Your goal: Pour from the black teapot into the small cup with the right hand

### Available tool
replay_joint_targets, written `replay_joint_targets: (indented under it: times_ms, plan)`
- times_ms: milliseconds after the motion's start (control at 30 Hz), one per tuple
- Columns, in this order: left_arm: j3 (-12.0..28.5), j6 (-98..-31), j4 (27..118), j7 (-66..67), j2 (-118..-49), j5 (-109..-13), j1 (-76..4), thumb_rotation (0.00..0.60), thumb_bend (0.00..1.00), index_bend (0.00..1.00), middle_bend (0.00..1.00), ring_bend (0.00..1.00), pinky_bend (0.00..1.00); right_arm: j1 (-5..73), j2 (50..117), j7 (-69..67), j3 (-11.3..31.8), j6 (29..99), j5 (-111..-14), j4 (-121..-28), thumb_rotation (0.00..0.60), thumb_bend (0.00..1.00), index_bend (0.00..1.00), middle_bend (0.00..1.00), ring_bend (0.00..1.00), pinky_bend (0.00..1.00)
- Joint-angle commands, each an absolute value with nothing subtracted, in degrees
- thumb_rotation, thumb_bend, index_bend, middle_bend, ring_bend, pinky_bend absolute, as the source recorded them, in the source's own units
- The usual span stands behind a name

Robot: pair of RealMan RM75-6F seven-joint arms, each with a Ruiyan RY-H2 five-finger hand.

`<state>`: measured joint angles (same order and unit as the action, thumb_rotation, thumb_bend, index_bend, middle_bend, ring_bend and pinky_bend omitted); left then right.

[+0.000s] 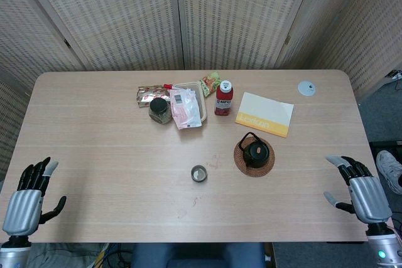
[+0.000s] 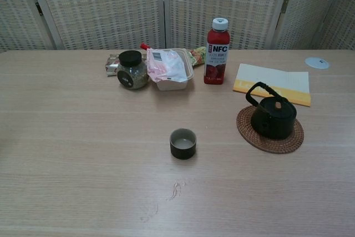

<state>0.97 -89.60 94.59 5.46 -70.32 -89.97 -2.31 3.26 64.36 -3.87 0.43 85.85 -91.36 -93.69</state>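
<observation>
In the head view, the left robot hand (image 1: pixel 28 198) is hovering at the near left corner of the table (image 1: pixel 94 155), palm turned inward, its fingers spread and pointing away from the robot, gripping nothing. The right robot hand (image 1: pixel 361 189) is mirroring that pose at the near right edge, fingers apart and thumb sticking out toward the middle, also holding nothing. Both are sitting well apart from the black teapot (image 1: pixel 255 152), which is standing upright on a round woven mat (image 1: pixel 254 157) right of centre, its handle arching up at the far left side. The small cup (image 1: pixel 199 173) is standing to the teapot's left, nearer the robot. In the chest view, neither robot hand is showing. The black teapot (image 2: pixel 273 116) is resting on the woven mat (image 2: pixel 270 130) at the right, and the small cup (image 2: pixel 183 143) is sitting upright near the middle, apart from the mat, with a red juice bottle (image 2: pixel 217 51) standing farther back.
</observation>
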Motion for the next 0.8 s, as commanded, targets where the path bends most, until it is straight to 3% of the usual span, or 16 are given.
replay_joint_targets:
  times_ms: [33,800]
  plan:
    - [0.95,-89.56,94.55,5.45,-70.36,-89.93,-2.31,0.6,0.34,0.0,0.0,0.0,0.0,3.3,64.49,-4.02,0.5,86.02,-91.55,-93.47,0.6,0.17,0.18,0.23,0.14,0.22]
    - [0.8,-89.12,94.38,5.45,-70.58,-89.69,-2.33,0.6,0.34,0.0,0.0,0.0,0.0,3.89,65.4,-4.8,0.8,86.71,-92.71,-92.05,0.6,0.17,0.18,0.27,0.14,0.22]
